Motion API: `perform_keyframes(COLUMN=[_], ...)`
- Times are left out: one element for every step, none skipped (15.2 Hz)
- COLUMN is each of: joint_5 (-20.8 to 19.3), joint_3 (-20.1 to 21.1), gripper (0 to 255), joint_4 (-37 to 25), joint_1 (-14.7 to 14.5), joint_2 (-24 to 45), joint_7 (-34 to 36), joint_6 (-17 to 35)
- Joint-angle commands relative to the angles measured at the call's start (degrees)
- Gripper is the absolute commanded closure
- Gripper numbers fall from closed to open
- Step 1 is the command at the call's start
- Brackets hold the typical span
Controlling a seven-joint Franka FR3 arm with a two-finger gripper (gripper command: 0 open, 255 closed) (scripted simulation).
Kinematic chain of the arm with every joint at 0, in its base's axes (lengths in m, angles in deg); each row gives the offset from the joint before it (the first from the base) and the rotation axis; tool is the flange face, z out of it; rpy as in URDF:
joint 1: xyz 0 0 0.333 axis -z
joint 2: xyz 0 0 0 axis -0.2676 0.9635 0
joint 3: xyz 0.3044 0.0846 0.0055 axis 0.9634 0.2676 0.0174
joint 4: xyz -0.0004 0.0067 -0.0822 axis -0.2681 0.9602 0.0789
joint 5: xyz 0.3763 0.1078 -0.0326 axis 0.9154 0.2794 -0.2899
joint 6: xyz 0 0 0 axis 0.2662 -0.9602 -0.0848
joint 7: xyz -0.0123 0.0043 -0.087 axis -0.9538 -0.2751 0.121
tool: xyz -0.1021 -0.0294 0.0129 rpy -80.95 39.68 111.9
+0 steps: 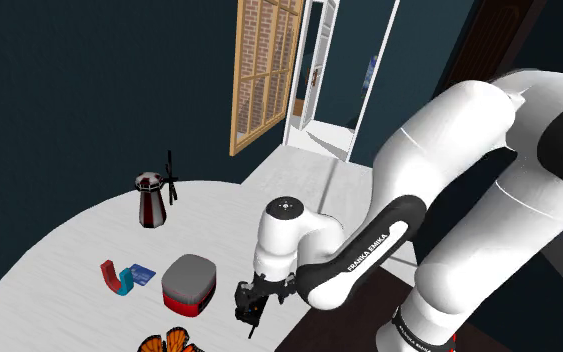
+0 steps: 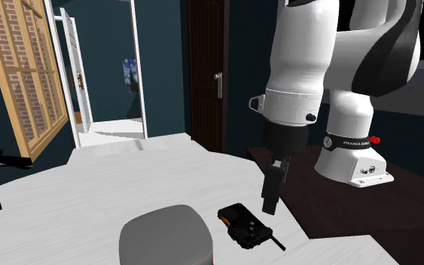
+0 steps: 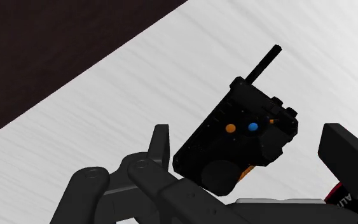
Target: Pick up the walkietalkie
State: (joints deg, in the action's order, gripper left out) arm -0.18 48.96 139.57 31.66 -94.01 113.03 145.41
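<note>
The walkie-talkie [image 3: 241, 137] is a black handset with an orange and a blue button and a thin antenna. It lies flat on the white table [image 2: 127, 177] near the edge that faces the stand. In the wrist view my gripper [image 3: 247, 130] is open, its fingers [image 3: 160, 143] standing apart on either side of the handset without touching it. In the second exterior view the gripper [image 2: 269, 202] hangs just above the table, close beside the walkie-talkie [image 2: 244, 224]. The shoulder view shows the gripper [image 1: 250, 308] low over the table's near edge.
A red box with a grey lid [image 1: 189, 283] stands close by, on the shoulder view's left of the gripper. Farther off are blue and red pieces [image 1: 119, 277], a red-and-white toy windmill with black sails [image 1: 170, 178] and an orange butterfly [image 1: 169, 345]. Dark floor [image 3: 44, 51] lies beyond the table edge.
</note>
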Motion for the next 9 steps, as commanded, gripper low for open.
perform_keyframes(joint_5=[-20.7,-31.2,-33.0,-35.0,-37.2,-39.4,-41.6,-43.6,-45.6], joint_3=[2.1,-0.5,-4.6,-7.1,-9.1,-10.7,-12.3,-13.9,-15.4], gripper=[0,0,0,0,0,0,0,0,0], joint_4=[-2.7,-4.8,-5.6,-5.9,-6.2,-6.6,-7.0,-7.4,-7.8], joint_1=[5.1,3.9,-0.1,-2.2,-3.8,-5.0,-6.2,-7.4,-8.6], joint_2=[9.6,14.6,15.8,16.8,17.9,19.1,20.2,21.2,22.3], joint_7=[18.5,27.7,29.8,31.3,33.0,34.7,36.3,37.8,39.3], joint_6=[2.4,2.0,2.3,2.7,3.1,3.5,3.8,4.1,4.4])
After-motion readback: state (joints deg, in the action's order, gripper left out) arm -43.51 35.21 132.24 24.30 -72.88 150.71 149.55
